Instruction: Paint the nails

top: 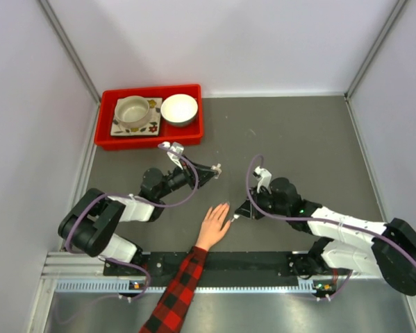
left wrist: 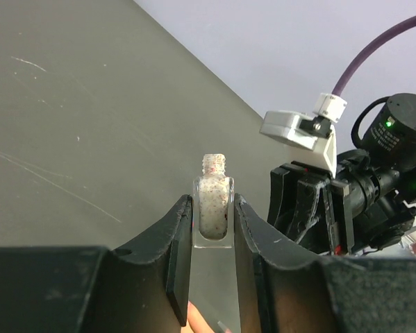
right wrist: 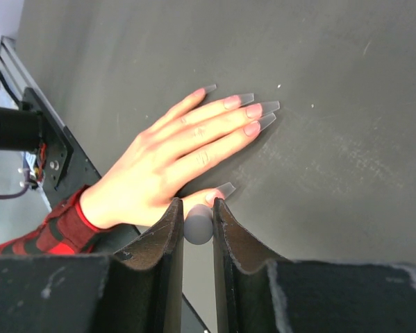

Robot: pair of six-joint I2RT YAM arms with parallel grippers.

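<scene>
**Claws loaded, thumb nail just ahead**

Black fingers of the right claw [right wrist: 197,205] fill the foreground, clenched on a round grey knob [right wrist: 198,227]. It is probably the cap of the polish brush, but the bristles are hidden. Under and ahead of that claw spreads the dark table [right wrist: 346,180]. On it, just beyond the claw's tips and fanning away to the upper right, a hand [right wrist: 173,152] lies flat, palm down. Its plaid sleeve [right wrist: 55,229] trails back to the claw's left. The left claw [left wrist: 212,204] is well apart from the hand, grasping a small uncapped glass bottle [left wrist: 214,186] upright between its jaws. Smallest are the nails [right wrist: 253,109], long and clear, pointing away from the right claw. The thumb nail [right wrist: 224,189] is almost touching its tips. They look thin, stiff and slick, set on soft living fingers that may flinch. Nothing here should be gripped; I judge only light brush strokes from cuticle toward tip would suit.
</scene>
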